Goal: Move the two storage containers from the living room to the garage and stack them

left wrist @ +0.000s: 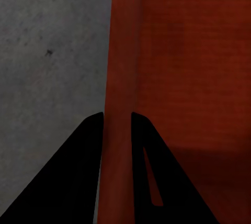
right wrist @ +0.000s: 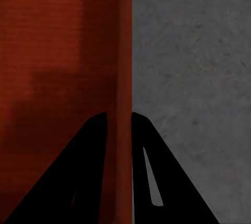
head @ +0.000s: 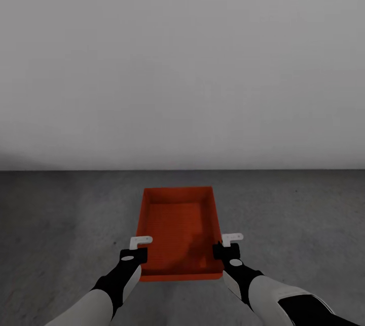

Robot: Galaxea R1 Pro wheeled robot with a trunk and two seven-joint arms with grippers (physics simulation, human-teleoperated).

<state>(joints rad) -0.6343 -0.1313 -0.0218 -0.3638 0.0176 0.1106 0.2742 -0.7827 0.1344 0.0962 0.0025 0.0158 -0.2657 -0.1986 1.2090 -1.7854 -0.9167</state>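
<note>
- Setting: dark grey concrete floor [head: 61, 224] meeting a plain white-grey wall [head: 182, 62]; judged to be the garage.
- One red-orange storage container [head: 177, 229] sat in front of the robot, between the two arms, long axis pointing toward the wall. Whether it rested on the concrete or hung just above it could not be told.
- Left gripper [head: 137, 247] was closed on the container's left side wall, near the end closest to the robot; in the left wrist view the thin wall [left wrist: 117, 77] ran between the two dark fingers [left wrist: 78, 171], one inside and one outside.
- Right gripper [head: 228, 245] gripped the opposite side wall likewise; the right wrist view had that wall [right wrist: 123, 77] pinched between its fingers [right wrist: 151, 171].
- Contents: the container was empty; bare ribbed bottom, with only shadow in the near right corner.
- Progress (judgement): this box had reached the garage and was at or close to set-down. Release was still outstanding.
- Nothing was stacked on it, so the stacking step remained to be done.
</note>
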